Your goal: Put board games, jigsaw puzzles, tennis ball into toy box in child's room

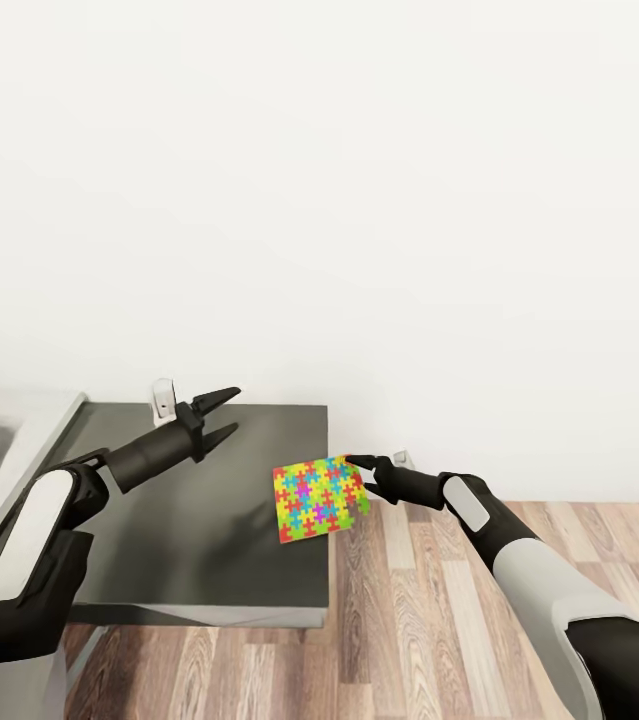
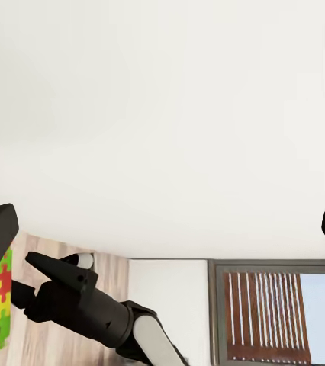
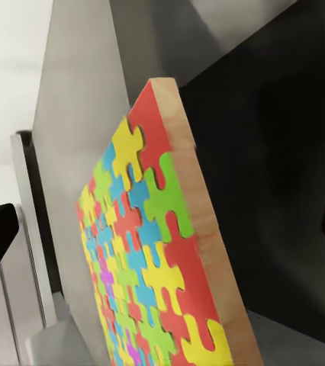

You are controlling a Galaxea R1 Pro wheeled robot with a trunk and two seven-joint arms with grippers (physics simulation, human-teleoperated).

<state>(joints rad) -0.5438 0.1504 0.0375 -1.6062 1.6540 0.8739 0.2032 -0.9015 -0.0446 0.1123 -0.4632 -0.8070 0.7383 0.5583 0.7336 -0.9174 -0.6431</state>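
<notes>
- Head view: the right hand (image 1: 364, 470) is open at one edge of a jigsaw puzzle (image 1: 319, 497), which rests on the right edge of the dark grey surface (image 1: 199, 540), partly out over the wood floor (image 1: 439, 620).
- Right wrist view shows the jigsaw puzzle as a thin, stiff board with a pale wooden edge; it looks light, but an edge pinch could let it swing.
- Left hand (image 1: 221, 415) hovers above the surface, its fingers parted and nothing between them.
- A firm hold would sit deeper in from the rim.
</notes>
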